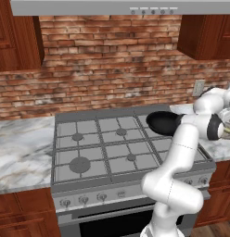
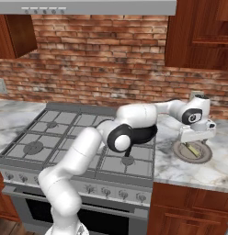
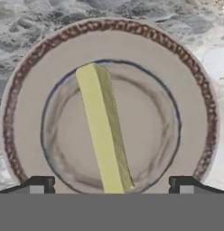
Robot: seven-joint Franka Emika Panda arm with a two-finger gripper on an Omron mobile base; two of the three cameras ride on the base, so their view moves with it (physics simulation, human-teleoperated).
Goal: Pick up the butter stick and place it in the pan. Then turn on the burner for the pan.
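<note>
Pale yellow-green butter stick on a grey plate rimmed with brown speckles; black pan; grey-veined marble counter.

Butter stick: long pale yellow bar, greenish on one side. Lies flat in middle of round grey plate with brown speckled rim, on marble counter right of stove.

Pan: round, black, shallow. Sits on stove at back right, partly hidden behind white arm.
</note>
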